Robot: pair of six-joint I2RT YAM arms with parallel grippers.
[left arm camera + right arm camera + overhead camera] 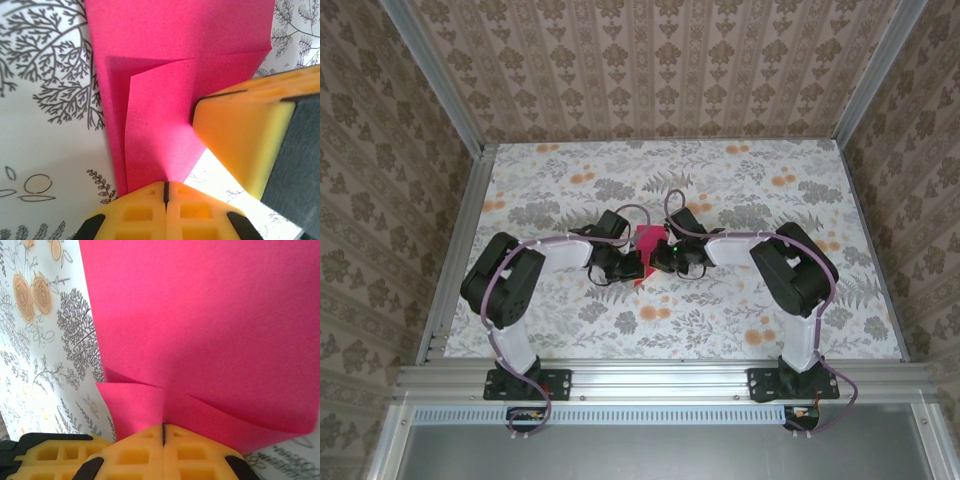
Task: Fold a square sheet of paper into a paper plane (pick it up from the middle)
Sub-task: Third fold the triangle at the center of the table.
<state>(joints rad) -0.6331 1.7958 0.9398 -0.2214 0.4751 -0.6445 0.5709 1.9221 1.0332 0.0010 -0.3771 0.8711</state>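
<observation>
Left gripper (165, 194) and right gripper (163, 434), jaws fully closed, each pinch an edge of the partly folded square sheet of paper (648, 243). The sheet sits between them over the middle of the tabletop (740, 320).

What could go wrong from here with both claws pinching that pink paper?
Tearing: the left claw and right claw are both shut on the folded pink sheet, so pulling apart could rip it.
Crooked crease: the layers gape loosely near the right claw, so the fold may slip.
Collision: the claws sit very close together and could bump.
</observation>
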